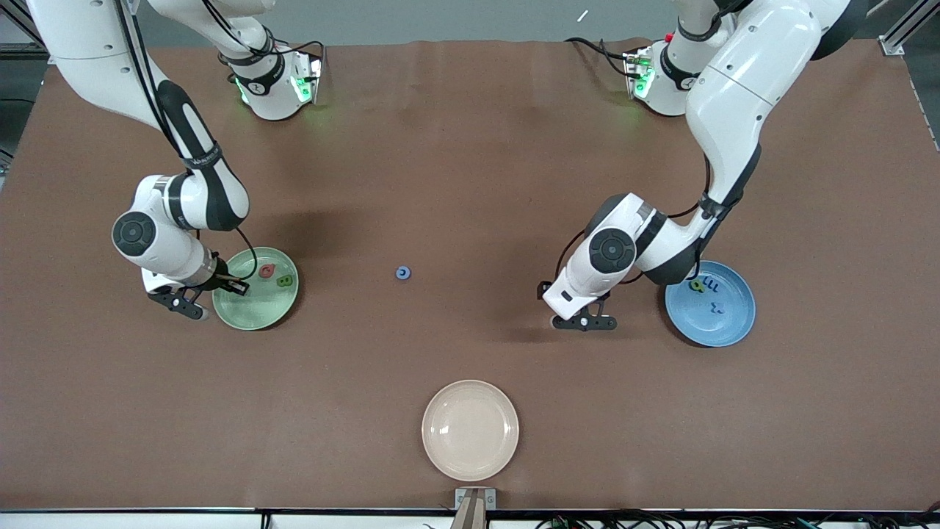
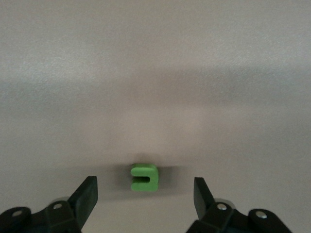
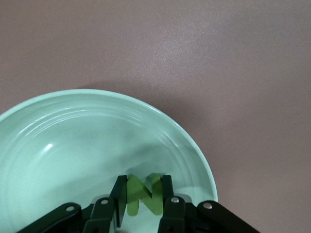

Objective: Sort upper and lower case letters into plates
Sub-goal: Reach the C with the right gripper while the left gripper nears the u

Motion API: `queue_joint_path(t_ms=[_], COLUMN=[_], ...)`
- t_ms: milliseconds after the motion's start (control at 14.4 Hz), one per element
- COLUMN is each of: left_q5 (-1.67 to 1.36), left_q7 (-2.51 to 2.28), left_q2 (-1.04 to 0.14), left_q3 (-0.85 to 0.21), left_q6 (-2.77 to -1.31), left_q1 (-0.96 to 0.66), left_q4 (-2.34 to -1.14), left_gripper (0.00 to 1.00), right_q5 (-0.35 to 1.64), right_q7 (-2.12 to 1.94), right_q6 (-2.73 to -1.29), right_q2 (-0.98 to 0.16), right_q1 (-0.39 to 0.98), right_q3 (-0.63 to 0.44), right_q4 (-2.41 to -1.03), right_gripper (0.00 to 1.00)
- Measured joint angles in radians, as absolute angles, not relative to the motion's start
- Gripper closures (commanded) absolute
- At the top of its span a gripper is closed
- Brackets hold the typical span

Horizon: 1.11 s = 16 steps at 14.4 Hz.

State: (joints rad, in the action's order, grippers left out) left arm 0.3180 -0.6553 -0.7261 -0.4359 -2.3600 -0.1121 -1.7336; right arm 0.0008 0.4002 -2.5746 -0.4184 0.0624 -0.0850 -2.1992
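- The letters look like small, flat, stiff moulded pieces, probably very light. A pinch across two opposite flat edges should hold one, though a piece this thin could tip or skid on the smooth table if the fingers meet it off-centre.
- The left gripper (image 1: 585, 321) hangs low over the bare table beside the blue plate (image 1: 738, 323), toward the middle of the table. Its jaws stand spread on either side of the green u (image 2: 144, 177), not touching it. The u lies flat, and its two straight outer sides seem the sensible place to take hold.
- The right gripper (image 3: 143, 199) is over the rim of the pale green plate (image 1: 253, 312), clenched on the green N (image 3: 142, 194), held upright by its outer strokes.
- Count of letters that show: two in the pale green plate, a pink-red Q (image 1: 266, 271) and a green B (image 1: 283, 281), plus the N in the right gripper above it.
- In the blue plate: a blue m (image 1: 709, 283), a blue x (image 1: 717, 308) and a green piece (image 1: 696, 286) partly under the arm (likely the q, though I cannot read it).
- One blue G (image 1: 402, 273) lies alone mid-table; with the u that makes eight.
- Plates: three in all, the third a cream plate (image 1: 470, 430), which holds nothing and lies nearest the front camera.
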Motion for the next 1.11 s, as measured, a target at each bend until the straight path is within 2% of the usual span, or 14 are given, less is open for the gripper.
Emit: queue_joint_path(t_ms=[70,278,418,696,905,1114], left_q5=[0.318,0.318,0.318,0.318,0.318,0.318], left_q7=[-0.655,-0.655,-0.655,-0.677,-0.689,-0.691], left_q2=[-0.730,-0.741,-0.744,-0.753,-0.754,-0.754], left_q3=[-0.435,-0.428,-0.411,-0.387,-0.386,-0.385], left_q6=[-2.369,-2.380,-2.382,-2.401,-2.402,-2.402], left_q1=[-0.112,-0.114,-0.126,-0.156,-0.158,-0.158], left_q4=[-1.733,-1.731,-1.729,-1.722,-1.716,-1.711], left_gripper=[0.16,0.19,0.21,0.40,0.55,0.69], right_q5=[0.001,0.001,0.001,0.106,0.156,0.157], right_q7=[0.400,0.400,0.400,0.407,0.538,0.798], right_q6=[-2.572,-2.551,-2.481,-2.303,-2.282,-2.287], right_q2=[-0.418,-0.418,-0.410,-0.333,-0.293,-0.291], right_q1=[0.062,0.062,0.063,0.068,0.139,0.279], right_q3=[-0.085,-0.085,-0.083,-0.058,-0.037,-0.030], right_q4=[-2.199,-2.196,-2.177,-2.118,-2.112,-2.110], right_gripper=[0.01,0.00,0.00,0.00,0.00,0.00])
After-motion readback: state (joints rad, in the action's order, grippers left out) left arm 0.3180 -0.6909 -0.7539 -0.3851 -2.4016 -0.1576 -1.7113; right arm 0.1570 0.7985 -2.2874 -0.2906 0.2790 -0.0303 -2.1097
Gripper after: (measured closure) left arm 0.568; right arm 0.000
